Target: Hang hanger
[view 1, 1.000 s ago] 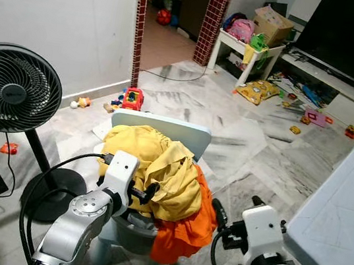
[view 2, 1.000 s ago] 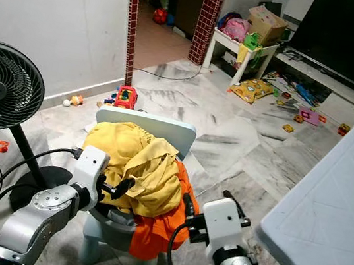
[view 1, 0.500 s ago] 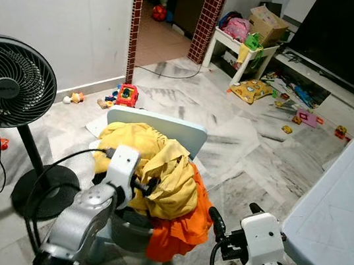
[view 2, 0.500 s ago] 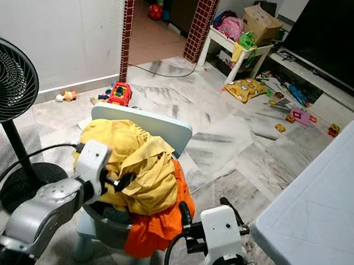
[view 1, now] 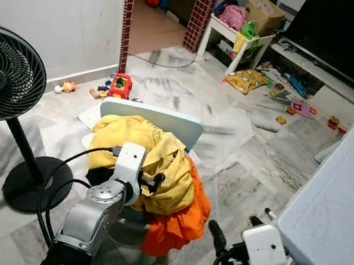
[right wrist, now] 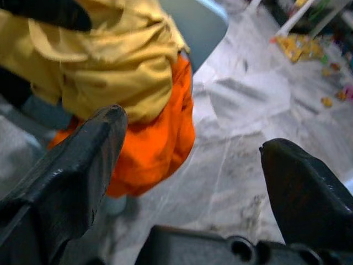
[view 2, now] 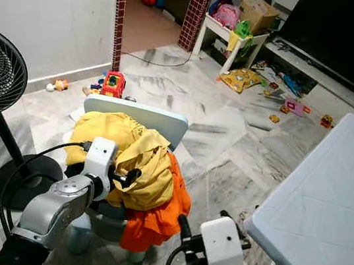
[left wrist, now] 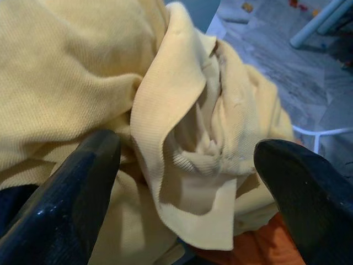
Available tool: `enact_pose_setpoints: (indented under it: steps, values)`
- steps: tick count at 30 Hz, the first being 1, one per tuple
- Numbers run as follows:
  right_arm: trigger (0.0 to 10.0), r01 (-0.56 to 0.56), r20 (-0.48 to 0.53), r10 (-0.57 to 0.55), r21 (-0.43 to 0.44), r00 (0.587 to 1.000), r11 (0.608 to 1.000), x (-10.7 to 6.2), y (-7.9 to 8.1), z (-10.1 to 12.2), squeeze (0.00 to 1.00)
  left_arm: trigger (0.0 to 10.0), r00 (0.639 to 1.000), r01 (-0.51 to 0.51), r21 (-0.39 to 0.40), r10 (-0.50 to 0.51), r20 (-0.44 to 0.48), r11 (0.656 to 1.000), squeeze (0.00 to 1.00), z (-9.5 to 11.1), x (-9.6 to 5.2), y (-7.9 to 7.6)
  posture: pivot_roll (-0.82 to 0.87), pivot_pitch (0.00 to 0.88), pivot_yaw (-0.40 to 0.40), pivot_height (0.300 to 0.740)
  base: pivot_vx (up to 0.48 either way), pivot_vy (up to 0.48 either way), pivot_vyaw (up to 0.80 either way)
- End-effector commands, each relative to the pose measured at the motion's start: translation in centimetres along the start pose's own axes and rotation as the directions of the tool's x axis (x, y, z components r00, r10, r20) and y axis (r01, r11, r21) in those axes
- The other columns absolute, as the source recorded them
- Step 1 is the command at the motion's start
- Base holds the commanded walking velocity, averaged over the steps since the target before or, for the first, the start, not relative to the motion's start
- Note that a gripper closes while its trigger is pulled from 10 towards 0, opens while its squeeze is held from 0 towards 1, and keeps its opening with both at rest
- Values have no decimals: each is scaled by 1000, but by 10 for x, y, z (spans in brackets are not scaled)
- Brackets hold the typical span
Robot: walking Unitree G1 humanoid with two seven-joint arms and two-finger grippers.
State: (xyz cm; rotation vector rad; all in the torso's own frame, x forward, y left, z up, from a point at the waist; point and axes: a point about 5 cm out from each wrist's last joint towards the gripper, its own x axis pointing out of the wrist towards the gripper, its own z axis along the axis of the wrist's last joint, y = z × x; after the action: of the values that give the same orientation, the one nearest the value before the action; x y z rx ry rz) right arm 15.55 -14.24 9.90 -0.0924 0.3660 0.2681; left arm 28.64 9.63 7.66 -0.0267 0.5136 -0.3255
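Your left pincer (view 1: 153, 182) sits spread wide against the yellow garment (view 1: 138, 150) heaped on the pale blue chair (view 1: 165, 119); in the left wrist view both black fingers (left wrist: 77, 204) stand well apart with a fold of yellow cloth (left wrist: 182, 143) between them, nothing clamped. Your right pincer (view 1: 216, 235) is held up beside the chair, well above the marble floor (view 1: 248, 150), its fingers (right wrist: 83, 160) also parted and empty.

No hanger can be made out in these pictures. If it is here, it is likely buried in the pile, under the yellow cloth or the orange garment (view 1: 181, 216) that droops off the seat's front edge. A dark piece (view 1: 98, 175) peeks out below the yellow on the left side, too hidden to name.

Expect the clothes to behave soft and limp: light, ribbed knit that bunches, slides over itself and drags its neighbours along when you pull. A hanger, by contrast, should be stiff and light, and may snag in sleeves or necklines. Take hold at a thick fold of the yellow garment, such as the collar-like flap before the left pincer, and lift slowly so the orange one does not slip to the floor.

Beside the chair stands a black pedestal fan (view 1: 2, 76), and a pale grey table (view 1: 339, 203) on the right.
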Motion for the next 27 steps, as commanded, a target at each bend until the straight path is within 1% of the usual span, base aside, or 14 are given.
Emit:
enact_pose_setpoints:
  steps: [1,6,12,13,14,15,16,17,18,21,24,27]
  values:
    - [10000,6,3,-6,-2,1000,1000,-3,-2,3,0,10000,1000,3,3,-3,4,1000,0,2,-1,-6,-44,115,-182,740,0,0,0]
    - [10000,8,-6,-8,5,1000,1000,-4,-2,3,0,10000,1000,-4,3,4,-9,1000,0,2,3,-8,-57,135,-186,740,0,0,0]
    - [10000,13,-11,-13,7,1000,1000,-6,-3,3,0,10000,1000,-6,7,7,-23,1000,0,9,18,-12,-64,144,-184,740,0,0,0]
    - [10000,14,-11,-14,8,1000,1000,-5,-2,4,0,9608,1000,-4,2,4,-16,1000,0,11,21,-13,-68,143,-183,740,0,0,0]
    - [10000,15,-11,-15,9,1000,1000,-5,-2,4,0,9608,1000,-1,-1,1,-11,1000,0,12,23,-14,-68,143,-183,740,0,0,0]
    - [10000,15,-11,-15,10,1000,1000,-5,-2,4,0,7412,1000,3,1,-3,-6,1000,0,14,25,-15,-72,144,-181,740,0,0,0]
    - [10000,16,-11,-16,10,1000,1000,-5,-2,4,0,4078,1000,8,-9,-8,-9,1000,0,15,26,-16,-76,144,-178,740,0,0,0]
    - [10000,17,-10,-16,11,1000,1000,-5,-2,5,0,1804,1000,12,-20,-12,-14,1000,0,15,28,-17,-77,144,-178,740,0,0,0]
    - [10000,18,-10,-18,12,1000,1000,-5,-2,5,0,0,1000,14,-32,-15,-24,999,0,14,29,-18,-76,144,-177,740,0,0,0]
    - [10000,23,-11,-23,12,1000,1000,-6,-3,5,0,0,999,16,-38,-17,-35,999,0,12,31,-18,-79,144,-175,740,0,0,0]
    - [10000,30,-13,-30,10,999,1000,-6,-5,5,0,0,1000,12,-23,-12,-28,1000,0,12,32,-16,-80,142,-174,740,0,0,0]
    - [10000,33,-13,-33,8,999,999,-5,-6,5,0,0,1000,5,-11,-5,-20,1000,0,11,30,-14,-79,140,-175,740,0,0,0]
